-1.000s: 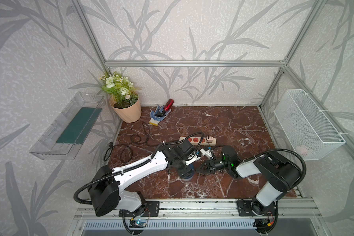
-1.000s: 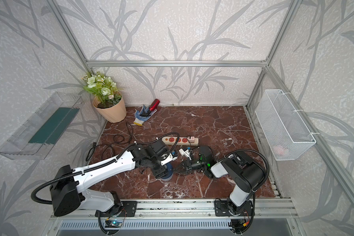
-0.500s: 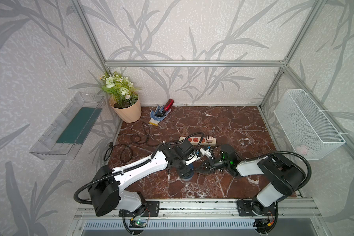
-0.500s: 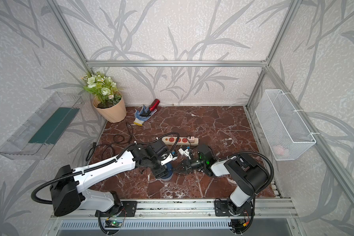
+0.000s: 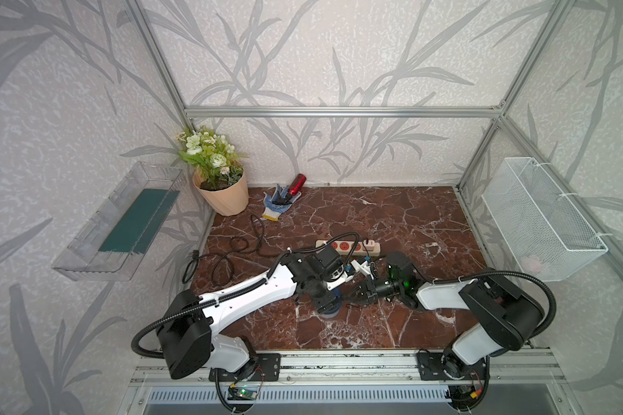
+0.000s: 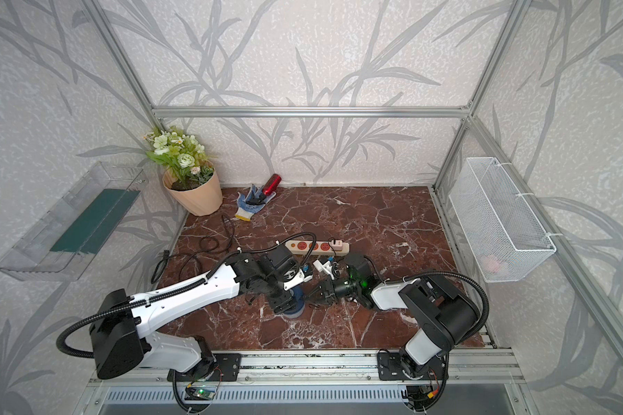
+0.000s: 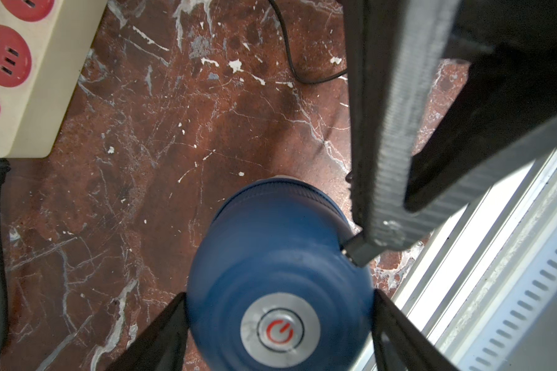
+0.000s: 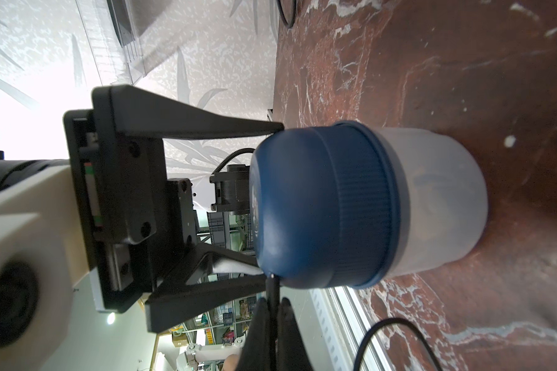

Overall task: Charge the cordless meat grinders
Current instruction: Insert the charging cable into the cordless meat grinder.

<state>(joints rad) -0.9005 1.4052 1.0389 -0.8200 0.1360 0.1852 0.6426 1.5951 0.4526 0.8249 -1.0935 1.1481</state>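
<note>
Left gripper spread wide, clamping dark-blue-domed, clear-bowled cordless meat grinder between its fingers, arm stretched low. Right gripper pinched shut on thin black cable plug touching dome just ahead, forearm level.

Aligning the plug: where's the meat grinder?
The meat grinder stands front-centre in both top views, in the left gripper, the right gripper's charging cable at its side.

This was a robot lab test cell dressed as a home corner.
An aluminium frame across the upper middle held leaf-patterned wallpaper panels around a marble-look floor. Two robot arms stood bolted to a metal rail along the bottom edge. A potted flower plant sat left of centre. Storage shelving with crates showed mid-frame in the right wrist view.
</note>
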